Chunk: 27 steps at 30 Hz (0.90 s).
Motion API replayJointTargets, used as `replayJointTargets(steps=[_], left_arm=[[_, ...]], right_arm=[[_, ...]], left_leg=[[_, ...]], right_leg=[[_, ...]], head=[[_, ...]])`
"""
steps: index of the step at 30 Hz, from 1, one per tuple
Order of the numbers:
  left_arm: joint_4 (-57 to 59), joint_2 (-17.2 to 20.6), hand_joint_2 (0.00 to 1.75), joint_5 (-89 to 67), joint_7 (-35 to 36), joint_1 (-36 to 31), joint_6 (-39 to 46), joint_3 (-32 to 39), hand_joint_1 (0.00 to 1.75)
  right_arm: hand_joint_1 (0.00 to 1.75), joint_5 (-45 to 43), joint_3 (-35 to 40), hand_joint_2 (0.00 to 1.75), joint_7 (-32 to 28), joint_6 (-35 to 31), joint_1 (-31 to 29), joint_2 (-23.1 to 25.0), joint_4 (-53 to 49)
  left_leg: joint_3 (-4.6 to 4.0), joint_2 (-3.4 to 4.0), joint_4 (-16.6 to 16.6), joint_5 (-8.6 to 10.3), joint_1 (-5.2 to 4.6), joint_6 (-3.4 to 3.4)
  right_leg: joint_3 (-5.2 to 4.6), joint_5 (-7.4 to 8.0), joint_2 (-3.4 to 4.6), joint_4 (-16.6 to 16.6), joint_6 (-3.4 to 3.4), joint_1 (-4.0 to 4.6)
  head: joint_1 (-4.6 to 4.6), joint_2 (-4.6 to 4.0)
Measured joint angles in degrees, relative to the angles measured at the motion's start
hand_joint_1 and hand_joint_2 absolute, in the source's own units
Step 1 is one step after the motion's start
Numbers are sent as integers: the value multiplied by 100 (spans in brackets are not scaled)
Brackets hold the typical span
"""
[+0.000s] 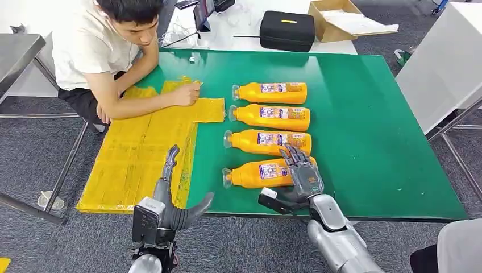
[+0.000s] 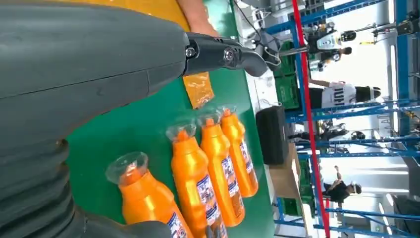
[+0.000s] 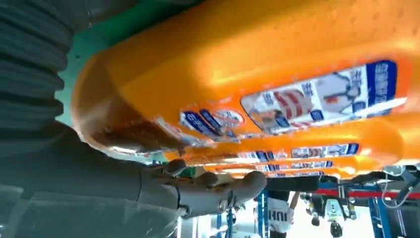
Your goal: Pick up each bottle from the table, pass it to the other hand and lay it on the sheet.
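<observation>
On the green table [image 1: 364,114] four bottles [image 1: 271,92] lie, right hand [image 1: 302,170] fingers spread over the nearest

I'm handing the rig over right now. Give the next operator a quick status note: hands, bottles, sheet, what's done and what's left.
Right hand: fingers spread over the base end of the nearest bottle; not yet gripped or lifted.
Left hand: open, holding nothing, at the table's near edge beside the yellow sheet.
Bottles: four orange bottles lie in a row on the green table, caps toward the sheet.
Sheet: no bottles on it; a person's hand rests on its far end.
Done: nothing delivered.
Left: grasp, pass and lay all four.
</observation>
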Motion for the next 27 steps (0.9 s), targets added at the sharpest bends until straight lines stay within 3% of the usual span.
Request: replayJointTargets(steps=[1,2,3,27], left_arm=[[0,0,175,6,0,0,-7,0,0],[0,0,175,6,0,1,-11,0,0],[0,0,175,6,0,0,-24,0,0],[-2,2,175,9,0,0,-44,-31,0]], right_arm=[[0,-9,-4,175,0,13,-10,4,22],[73,-15,-9,175,0,31,-25,9,46],[175,-19,-13,175,-9,50,-35,9,76],[175,-157,31,175,-35,704,-355,-35,474]], left_leg=[[2,0,0,0,0,0],[5,1,0,0,0,0],[8,1,0,0,0,0],[55,2,0,0,0,2]], right_leg=[[1,0,0,0,0,0],[3,1,1,0,-1,0],[6,1,1,0,-1,0],[49,1,1,-3,-3,0]], head=[[-2,0],[-2,0],[-2,0],[0,0]])
